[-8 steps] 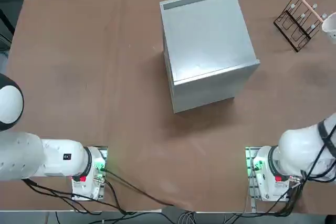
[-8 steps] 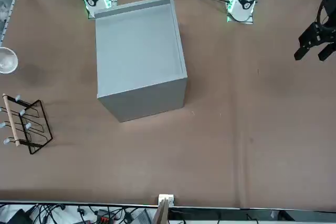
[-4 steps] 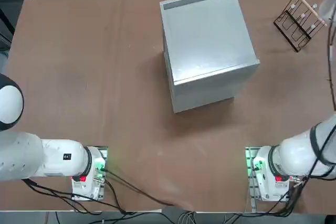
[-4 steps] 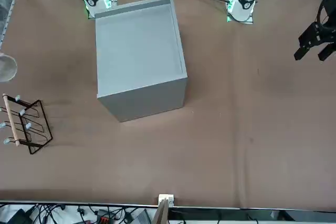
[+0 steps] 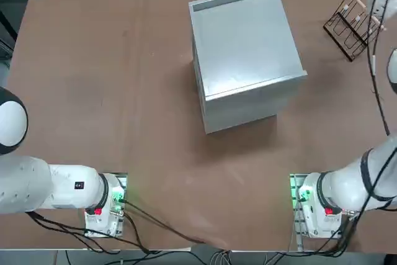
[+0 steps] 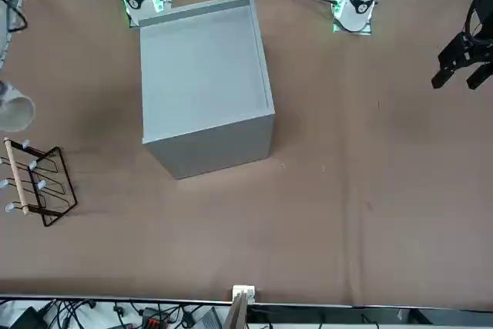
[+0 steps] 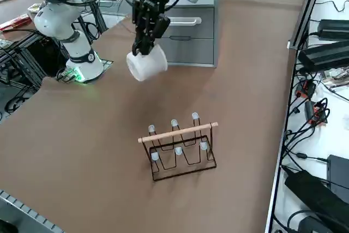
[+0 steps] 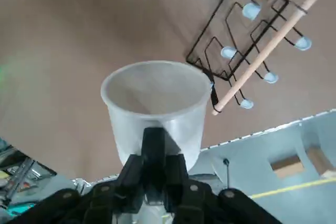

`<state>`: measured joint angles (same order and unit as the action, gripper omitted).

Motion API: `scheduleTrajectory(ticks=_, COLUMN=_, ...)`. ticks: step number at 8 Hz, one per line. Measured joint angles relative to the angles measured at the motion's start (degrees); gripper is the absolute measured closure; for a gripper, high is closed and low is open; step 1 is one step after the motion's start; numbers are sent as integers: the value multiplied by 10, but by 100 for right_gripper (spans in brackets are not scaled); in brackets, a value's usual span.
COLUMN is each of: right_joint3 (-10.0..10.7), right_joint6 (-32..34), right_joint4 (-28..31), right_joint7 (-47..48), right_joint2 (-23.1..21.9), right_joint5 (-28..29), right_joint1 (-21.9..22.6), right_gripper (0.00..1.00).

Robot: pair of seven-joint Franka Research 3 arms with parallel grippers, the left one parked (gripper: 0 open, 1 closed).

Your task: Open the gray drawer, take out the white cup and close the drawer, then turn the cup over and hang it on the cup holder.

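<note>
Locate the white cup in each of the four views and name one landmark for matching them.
Top view: white cup cut by the right edge.
Front view: at left edge, above the cup holder.
Right side view: upper middle, held by the right gripper.
Right wrist view: centre.
Landmark: the cup holder.

A: Where did the cabinet point(image 5: 245, 54) stand?

B: On the table point(image 5: 111, 79), near the far middle, its drawer point(image 7: 192, 21) pushed in and facing the robot's right.

A: And the rack point(image 7: 180, 148)?

B: On the table at the far right corner in the top view, well apart from the cabinet.

A: The cup point(image 7: 146, 64)?

B: In the air, held by the right gripper point(image 7: 143, 45), jaws closed on its wall, tilted. It hung to the robot's right of the cabinet, above the table, nearer the robot than the rack.
</note>
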<state>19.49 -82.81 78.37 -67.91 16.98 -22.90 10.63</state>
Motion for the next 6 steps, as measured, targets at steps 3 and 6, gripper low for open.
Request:
scheduleTrajectory(ticks=3, right_joint3=0, right_joint6=8, right_joint4=17, right_joint7=148, right_joint2=8, right_joint5=-4, right_joint1=70, right_gripper=80)
scheduleTrajectory(ticks=6, right_joint3=0, right_joint6=9, right_joint4=43, right_joint7=256, right_joint2=17, right_joint5=-33, right_joint1=124, right_gripper=80)
